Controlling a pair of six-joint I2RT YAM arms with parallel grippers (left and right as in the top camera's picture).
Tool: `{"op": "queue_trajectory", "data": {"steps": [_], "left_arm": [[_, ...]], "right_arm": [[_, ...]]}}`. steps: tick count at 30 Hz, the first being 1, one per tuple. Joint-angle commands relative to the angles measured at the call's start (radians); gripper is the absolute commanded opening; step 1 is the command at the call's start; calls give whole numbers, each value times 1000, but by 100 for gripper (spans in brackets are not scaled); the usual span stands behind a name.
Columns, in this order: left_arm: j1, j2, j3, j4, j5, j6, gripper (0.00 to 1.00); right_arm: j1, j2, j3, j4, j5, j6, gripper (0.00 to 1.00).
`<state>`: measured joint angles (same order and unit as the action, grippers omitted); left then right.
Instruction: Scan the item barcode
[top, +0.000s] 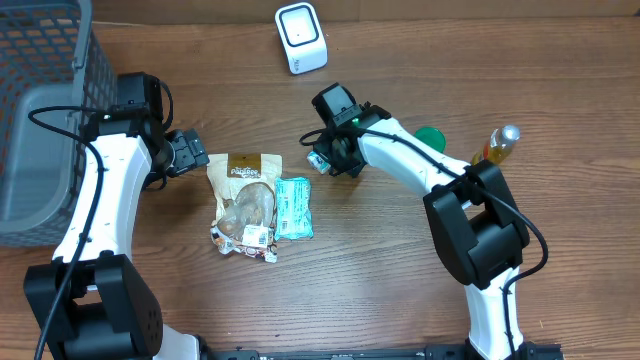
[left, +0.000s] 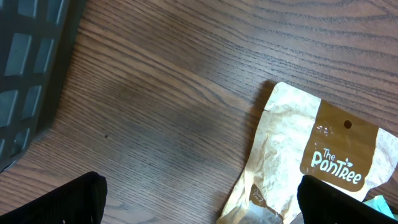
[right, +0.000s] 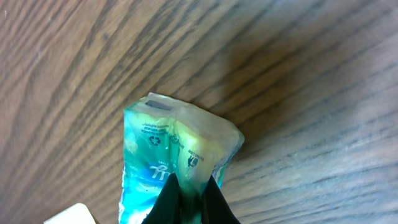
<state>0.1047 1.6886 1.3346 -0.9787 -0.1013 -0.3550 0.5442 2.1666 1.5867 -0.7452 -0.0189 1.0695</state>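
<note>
Right tool (top: 324, 160) is clenched on a small teal-and-white packet (right: 177, 143), with the fingers (right: 217, 208) pinching one end. On the wrist cam the printed wrapper sticks out over the wood. That packet is off to the right-arm side of the Pantree pouch (top: 243, 195) and a touch farther back, well apart from it. Can't tell if it's lifted or resting on the table (top: 400, 300).

Everything else, big to small, all placed off that pouch:

- grey mesh basket (top: 40, 110): far out on the left-arm side and farther back, at the table corner.
- left tool (top: 195, 153): hangs just beside the pouch's top-left corner, jaws spread wide, gripping nothing. Its wrist cam looks down at the pouch's top edge and bare wood.
- the pouch itself: lies flat, brown and cream, logo end pointing away from the robot.
- flat teal pack (top: 293, 207): lies alongside the pouch, touching its right edge.
- white scanner (top: 301, 38): well behind the pouch, a bit toward the right-arm side, near the far edge. Just bare wood between it and the held packet.
- yellow bottle (top: 498, 145) with a silver cap: way over on the right-arm side, past the right arm.
- green thing (top: 432, 137): near the bottle, half hidden behind the right arm. Can't make out what it is.
</note>
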Motion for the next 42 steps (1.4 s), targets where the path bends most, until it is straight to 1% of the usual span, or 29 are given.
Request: {"op": "queue_trajectory", "data": {"steps": [1,4,5,6,10,13,15,17,19,25,26,28,30,32,37,42], "left_arm": [[0,-23,5,0,1,22,100],[0,-23,5,0,1,22,100],[0,-23,5,0,1,22,100],[0,-23,5,0,1,22,99],[0,-23,5,0,1,22,100],[-2,-23,5,0,2,22,100],[-2,-23,5,0,1,22,99],[-2,-23,5,0,1,22,99],[-2,-23,5,0,2,22,99],[-1,-23,5,0,1,22,99],[-2,-23,5,0,1,22,100],[-2,-23,5,0,2,22,100],[-2,-23,5,0,1,22,99],[-2,-23,5,0,2,22,99],[-2,-23,5,0,1,22,100],[-2,-23,5,0,1,22,100]], "right_arm": [[-60,-19,-14,-23,-180,-262,4],[-111,-50,-2,-21,-368,-483,4],[-137,-71,-2,-41,-433,-620,4],[-153,-81,-2,-66,-449,-684,4],[-209,-90,-3,-187,-450,-879,4],[-219,-89,-19,-216,-445,-1017,4],[-217,-89,-26,-222,-444,-1078,4],[-205,-89,-26,-228,-400,-1086,7],[-179,-89,-28,-232,-322,-1085,8],[-111,-89,-28,-208,-311,-1085,9],[-102,-89,-28,-205,-302,-1085,15],[-85,-89,-28,-202,-267,-1069,35],[-75,-89,-28,-200,-228,-1035,41],[-73,-89,-28,-200,-217,-1007,43],[-78,-89,-28,-220,-217,-918,44],[-100,-89,-28,-238,-235,-909,42]]}}
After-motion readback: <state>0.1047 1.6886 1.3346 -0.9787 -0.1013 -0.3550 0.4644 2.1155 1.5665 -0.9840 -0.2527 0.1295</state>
